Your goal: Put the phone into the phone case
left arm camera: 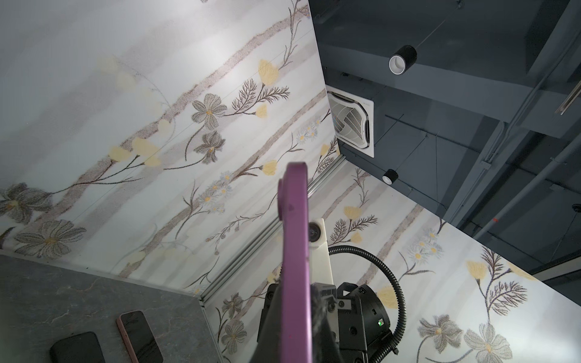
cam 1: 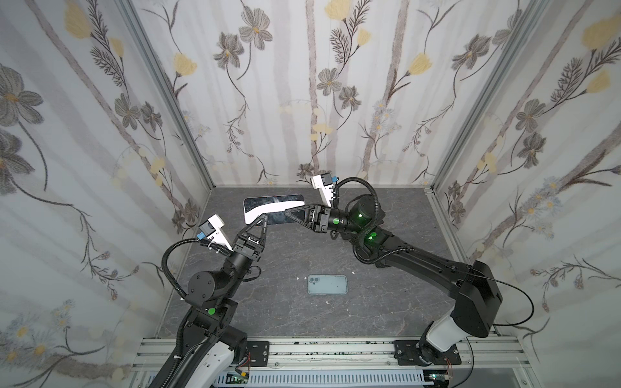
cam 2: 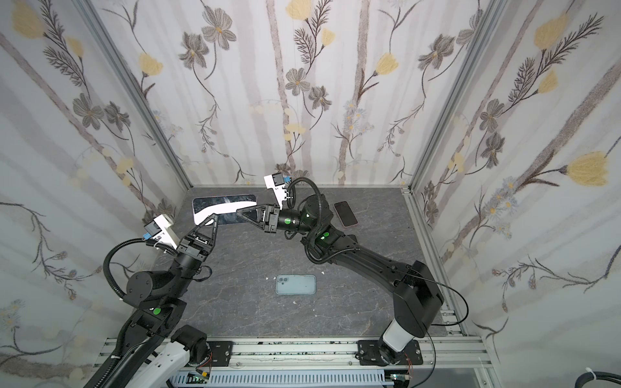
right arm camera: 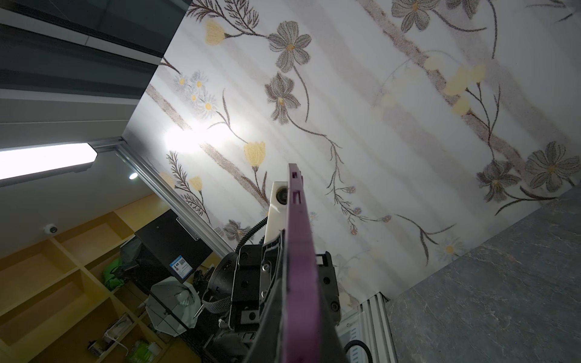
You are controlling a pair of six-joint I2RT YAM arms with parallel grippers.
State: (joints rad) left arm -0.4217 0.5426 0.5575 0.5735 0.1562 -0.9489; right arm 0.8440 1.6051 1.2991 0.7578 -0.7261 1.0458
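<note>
The left gripper (cam 1: pixel 263 219) and right gripper (cam 1: pixel 288 212), both clamped tight, angle toward each other left of centre, tips nearly meeting.

Pale wallpaper (cam 1: pixel 302 100) with grey and yellow flowers covers three walls joined by aluminium corner posts (cam 1: pixel 170 100) around a dark grey marbled tabletop (cam 1: pixel 302 319), and beyond them are a dark ceiling (left arm camera: pixel 440 94) with a white vent (left arm camera: pixel 352 125), a bright strip light (right arm camera: pixel 47 160) and wooden shelves (right arm camera: pixel 47 283).

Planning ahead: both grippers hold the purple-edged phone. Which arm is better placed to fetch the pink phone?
Right, probably. The pink phone lies far right, close behind the right gripper; the left gripper would have to cross the held phone and that arm.
</note>
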